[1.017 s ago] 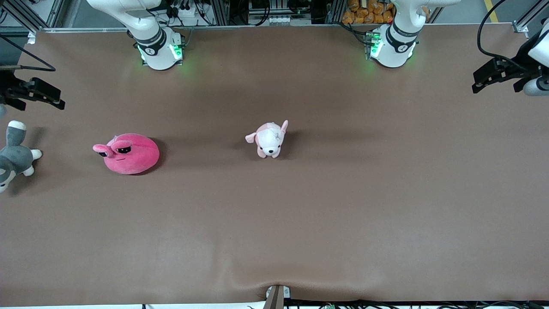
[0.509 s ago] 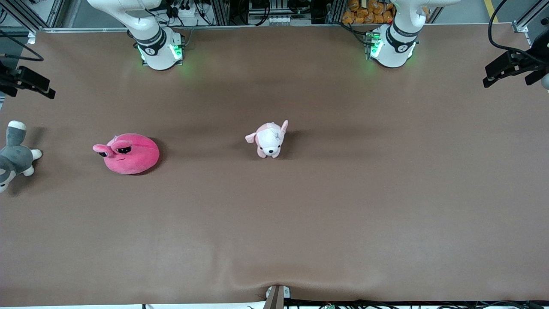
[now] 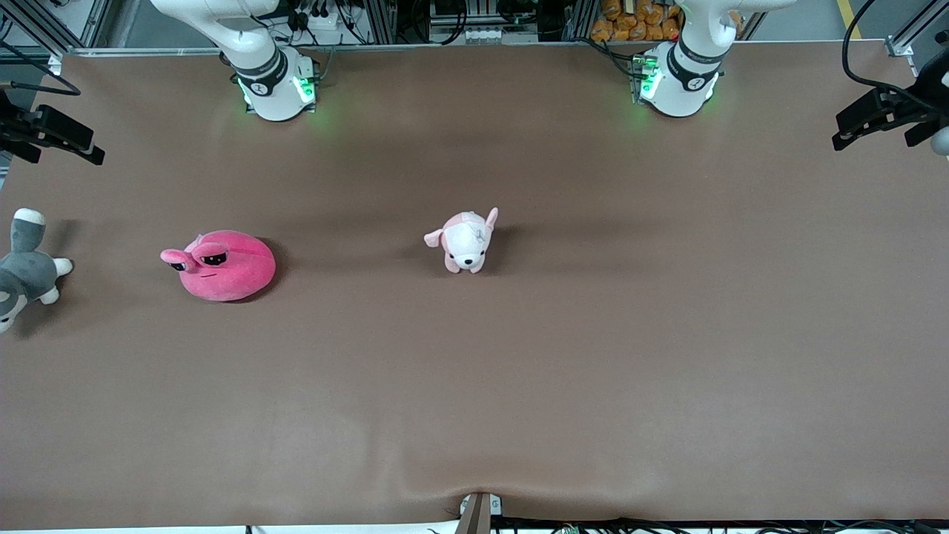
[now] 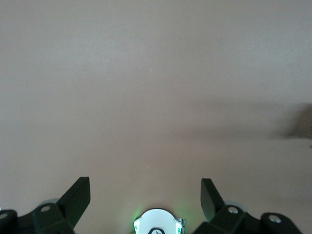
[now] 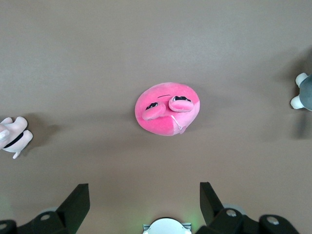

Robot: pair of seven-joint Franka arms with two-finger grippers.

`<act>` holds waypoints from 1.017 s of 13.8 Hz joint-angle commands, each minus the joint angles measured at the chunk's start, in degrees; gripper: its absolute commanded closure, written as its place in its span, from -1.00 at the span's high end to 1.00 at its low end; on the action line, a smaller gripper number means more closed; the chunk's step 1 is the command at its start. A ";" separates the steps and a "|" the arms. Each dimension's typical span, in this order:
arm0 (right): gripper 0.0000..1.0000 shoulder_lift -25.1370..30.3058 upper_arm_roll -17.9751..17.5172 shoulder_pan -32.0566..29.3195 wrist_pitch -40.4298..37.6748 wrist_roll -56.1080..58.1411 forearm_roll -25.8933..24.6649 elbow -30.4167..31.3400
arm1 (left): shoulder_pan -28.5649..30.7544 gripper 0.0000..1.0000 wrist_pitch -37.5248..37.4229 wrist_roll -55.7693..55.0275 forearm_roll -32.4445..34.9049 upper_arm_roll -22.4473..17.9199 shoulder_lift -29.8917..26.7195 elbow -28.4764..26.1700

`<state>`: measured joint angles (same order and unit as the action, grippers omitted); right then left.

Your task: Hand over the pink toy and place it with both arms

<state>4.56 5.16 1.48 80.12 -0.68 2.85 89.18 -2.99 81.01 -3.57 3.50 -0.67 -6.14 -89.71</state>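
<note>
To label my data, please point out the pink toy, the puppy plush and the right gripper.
pink toy (image 3: 226,268), front view, middle of its round body
puppy plush (image 3: 467,241), front view, its white head
right gripper (image 5: 145,202), right wrist view, gap between its open fingers

A robotics lab bench set up for two-arm handling trials.

We see two white Franka arm bases, the right arm's base (image 3: 276,89) and the left arm's base (image 3: 678,81), bolted along one edge of a wide table (image 3: 563,371) covered in plain brown matting, each base ringed with green status lights. Past that edge we see aluminium framing (image 3: 371,18), bundled cables and a power strip (image 3: 326,18), not household furniture. On the mat we find only test props: a hot-pink blob plush (image 3: 222,265), a small pink-and-white puppy plush (image 3: 465,241) and a grey-and-white plush animal (image 3: 26,271). Wrist cameras look down on the same bare matting.
</note>
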 commanded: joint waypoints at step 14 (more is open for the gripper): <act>1.00 0.98 0.02 -0.60 0.48 -0.12 0.84 1.26 | -0.79 1.00 -1.38 0.67 1.33 1.47 1.31 1.29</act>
<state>4.56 5.39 1.33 80.23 -0.69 3.02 89.52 -3.59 80.79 -3.55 3.53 0.43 -5.47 -89.71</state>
